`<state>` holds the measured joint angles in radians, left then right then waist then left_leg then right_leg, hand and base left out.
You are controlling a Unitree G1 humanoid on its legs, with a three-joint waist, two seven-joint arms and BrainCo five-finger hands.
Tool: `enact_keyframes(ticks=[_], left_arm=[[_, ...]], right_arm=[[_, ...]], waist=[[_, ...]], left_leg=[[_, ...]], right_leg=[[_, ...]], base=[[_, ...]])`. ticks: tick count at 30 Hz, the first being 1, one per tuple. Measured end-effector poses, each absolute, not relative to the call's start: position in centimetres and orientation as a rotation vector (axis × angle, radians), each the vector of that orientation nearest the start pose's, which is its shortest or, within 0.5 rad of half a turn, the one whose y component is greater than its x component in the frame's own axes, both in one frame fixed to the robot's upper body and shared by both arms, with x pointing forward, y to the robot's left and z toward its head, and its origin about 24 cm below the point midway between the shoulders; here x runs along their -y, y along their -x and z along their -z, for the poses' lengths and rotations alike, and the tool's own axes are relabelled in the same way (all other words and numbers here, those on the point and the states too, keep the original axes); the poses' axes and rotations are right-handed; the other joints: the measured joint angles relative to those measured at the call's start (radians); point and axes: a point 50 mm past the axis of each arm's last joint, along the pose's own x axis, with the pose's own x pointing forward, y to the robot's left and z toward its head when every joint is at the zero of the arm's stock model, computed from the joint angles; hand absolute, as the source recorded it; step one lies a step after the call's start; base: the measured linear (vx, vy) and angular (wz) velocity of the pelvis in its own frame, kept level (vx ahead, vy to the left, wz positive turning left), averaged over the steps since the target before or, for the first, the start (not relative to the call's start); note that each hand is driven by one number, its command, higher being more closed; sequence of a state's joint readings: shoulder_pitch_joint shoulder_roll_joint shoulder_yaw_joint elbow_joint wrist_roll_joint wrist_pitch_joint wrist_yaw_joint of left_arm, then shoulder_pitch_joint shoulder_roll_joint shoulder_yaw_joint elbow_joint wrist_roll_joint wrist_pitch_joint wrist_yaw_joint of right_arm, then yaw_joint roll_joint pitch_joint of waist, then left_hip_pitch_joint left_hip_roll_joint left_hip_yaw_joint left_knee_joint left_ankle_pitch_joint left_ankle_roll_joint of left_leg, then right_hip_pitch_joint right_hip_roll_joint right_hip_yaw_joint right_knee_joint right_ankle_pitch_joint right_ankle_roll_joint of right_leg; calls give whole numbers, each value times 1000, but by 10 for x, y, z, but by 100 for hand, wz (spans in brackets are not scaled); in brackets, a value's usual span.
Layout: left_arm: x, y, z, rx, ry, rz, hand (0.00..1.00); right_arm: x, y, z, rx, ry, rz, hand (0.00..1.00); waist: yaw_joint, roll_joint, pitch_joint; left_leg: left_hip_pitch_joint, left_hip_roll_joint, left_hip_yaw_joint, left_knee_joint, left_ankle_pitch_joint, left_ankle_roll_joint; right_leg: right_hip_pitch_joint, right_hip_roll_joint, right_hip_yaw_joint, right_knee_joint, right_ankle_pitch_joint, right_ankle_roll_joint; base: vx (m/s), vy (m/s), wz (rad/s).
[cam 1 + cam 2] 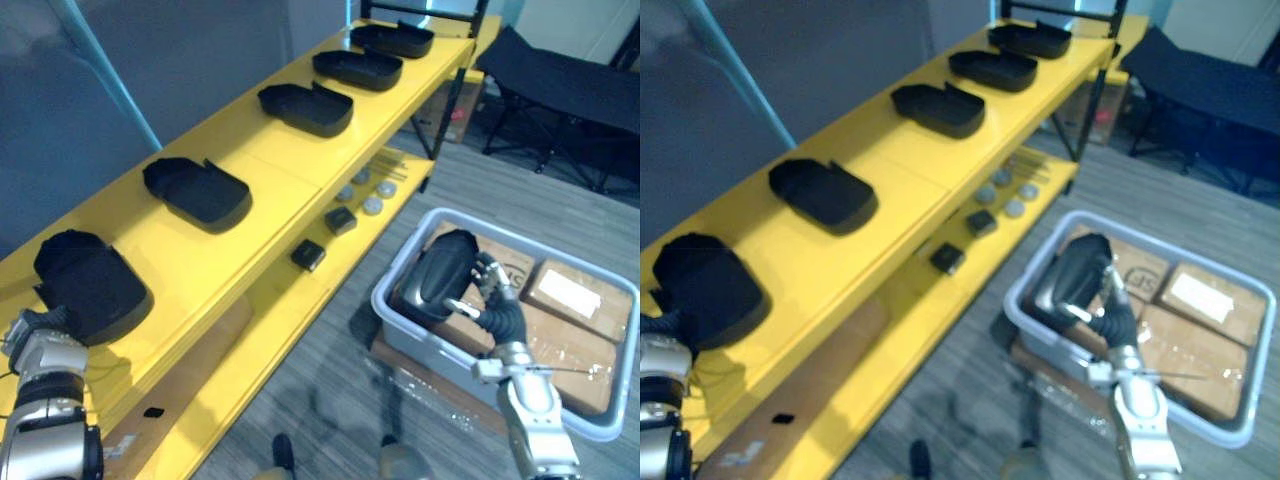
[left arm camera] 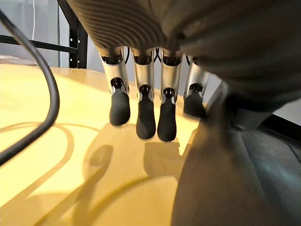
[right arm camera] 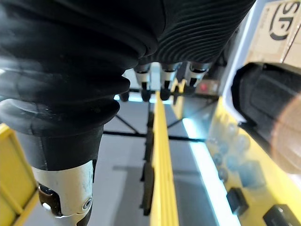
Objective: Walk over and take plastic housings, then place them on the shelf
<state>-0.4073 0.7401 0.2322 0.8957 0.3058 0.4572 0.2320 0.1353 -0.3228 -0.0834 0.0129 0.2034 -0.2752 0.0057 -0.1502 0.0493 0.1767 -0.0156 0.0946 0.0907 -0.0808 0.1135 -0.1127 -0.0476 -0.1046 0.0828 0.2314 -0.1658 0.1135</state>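
Reaching into the grey bin [image 1: 440, 345] for a plastic housing [image 1: 440, 272].
It lies open side down on the boxes beside my right hand [image 1: 497, 300]; I do not grip it. My left hand [image 2: 146, 113] hangs straight-fingered and empty over the yellow shelf [image 1: 270, 170], beside the nearest shelved housing [image 1: 88, 285].

Dark printed letters stand on a cardboard box [image 1: 512, 262] just beyond the fingers [image 1: 488, 270] of the right hand [image 1: 494, 298], which are spread open beside a housing [image 1: 440, 270]. The letters are large enough to read. A white label [image 1: 570, 293] lies on the next box [image 1: 603, 318], farther from those fingers, and its print cannot be read.
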Motion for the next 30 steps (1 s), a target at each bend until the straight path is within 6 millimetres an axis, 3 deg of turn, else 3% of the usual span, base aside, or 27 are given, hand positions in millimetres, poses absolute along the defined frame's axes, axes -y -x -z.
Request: enact_keyframes(ticks=[5, 12, 18, 26, 30], left_arm=[[-424, -235, -53, -759, -784, -912, 0], [-417, -234, -45, -710, -666, -1009, 0], [-416, -235, -49, -577, -496, -1136, 0], [-410, -248, -84, -206, -445, -1273, 0], [-404, -255, -107, -1, -425, -1279, 0]], right_arm=[[236, -221, -53, 150, 141, 90, 0], [239, -218, -51, 138, 145, 89, 0], [239, -217, -50, 136, 143, 89, 0], [235, -211, -45, 135, 129, 93, 0], [224, -212, -42, 134, 103, 81, 0]], waist=[[0, 0, 0], [0, -2, -1], [-1, -2, -1], [3, -7, -6], [7, -3, -15]], left_leg=[[0, 0, -1, 0, 0, 0], [13, -3, -1, 0, 0, 0], [16, -4, -6, 0, 0, 0], [16, -5, -27, 0, 0, 0], [16, -7, -30, 0, 0, 0]], right_leg=[[2, -1, -1, -3, 2, 2], [22, -4, -2, -16, 5, 5], [31, -7, -9, -21, 6, 6], [51, -14, -29, -35, 8, 7], [66, -15, -34, -53, 20, 7]], base=[[0, 0, 0], [0, 0, 0], [1, 0, 2], [11, 0, 7], [3, 5, 2]])
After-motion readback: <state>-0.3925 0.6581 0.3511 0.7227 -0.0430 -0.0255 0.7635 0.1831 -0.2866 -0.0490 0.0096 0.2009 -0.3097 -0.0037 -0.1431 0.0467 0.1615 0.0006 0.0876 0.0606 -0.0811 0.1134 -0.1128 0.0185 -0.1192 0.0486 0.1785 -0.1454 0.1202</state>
